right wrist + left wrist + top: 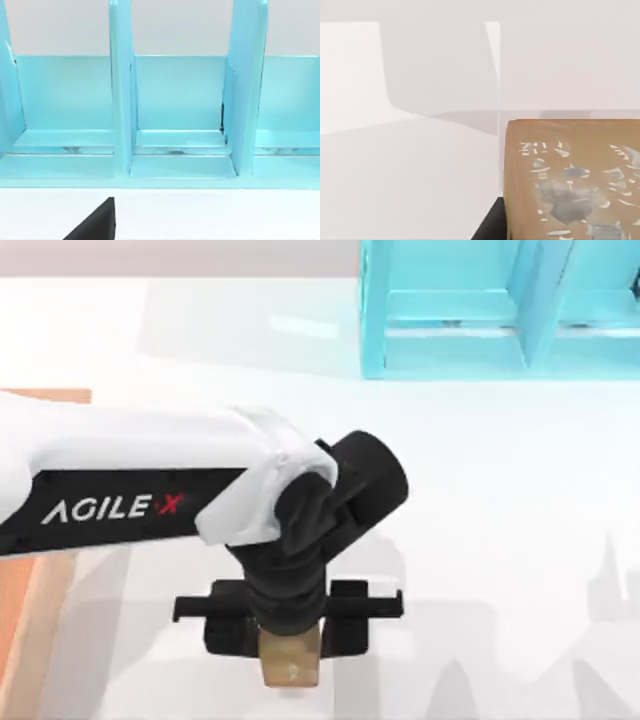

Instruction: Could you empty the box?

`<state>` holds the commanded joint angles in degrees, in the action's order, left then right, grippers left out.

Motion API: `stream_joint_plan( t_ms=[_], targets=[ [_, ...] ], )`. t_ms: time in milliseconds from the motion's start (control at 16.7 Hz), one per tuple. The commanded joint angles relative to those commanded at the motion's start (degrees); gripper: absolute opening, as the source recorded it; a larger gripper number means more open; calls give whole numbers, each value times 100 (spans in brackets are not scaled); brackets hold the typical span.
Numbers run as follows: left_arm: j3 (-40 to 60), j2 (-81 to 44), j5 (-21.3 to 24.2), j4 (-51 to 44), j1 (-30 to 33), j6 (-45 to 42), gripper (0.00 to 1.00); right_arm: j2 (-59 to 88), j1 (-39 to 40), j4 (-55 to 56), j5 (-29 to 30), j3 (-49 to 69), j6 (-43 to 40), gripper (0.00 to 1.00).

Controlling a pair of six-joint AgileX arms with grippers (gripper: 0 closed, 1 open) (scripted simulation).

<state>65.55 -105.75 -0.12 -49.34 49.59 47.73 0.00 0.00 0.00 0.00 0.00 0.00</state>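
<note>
The box [47, 590] lies at the table's left edge, with a light tan wall and an orange-brown floor, mostly cut off and partly covered by my left arm. My left gripper [290, 652] hangs to the right of the box, over the white table near the front edge. It is shut on a small brown cube [291, 670] with a pale mark. In the left wrist view the cube [570, 180] sits very close, its top speckled with pale flecks. A dark part of my right gripper [95, 225] shows in the right wrist view, facing the shelf.
A turquoise shelf unit [470, 310] stands at the back right, its open compartments [180, 100] split by upright dividers. White tabletop [500, 520] stretches between the shelf and the left gripper. Arm shadows fall across the front right.
</note>
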Motion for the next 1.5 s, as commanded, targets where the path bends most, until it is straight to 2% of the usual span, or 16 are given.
stream_joint_plan(
  t_ms=[300, 1080, 1500],
  targets=[
    [-65, -58, 6, 85, 4, 6, 0, 0, 0, 0, 0, 0, 0, 100],
    [-65, -58, 6, 85, 4, 6, 98, 0, 0, 0, 0, 0, 0, 100],
    [-65, -58, 6, 85, 4, 6, 100, 0, 0, 0, 0, 0, 0, 100]
  ],
)
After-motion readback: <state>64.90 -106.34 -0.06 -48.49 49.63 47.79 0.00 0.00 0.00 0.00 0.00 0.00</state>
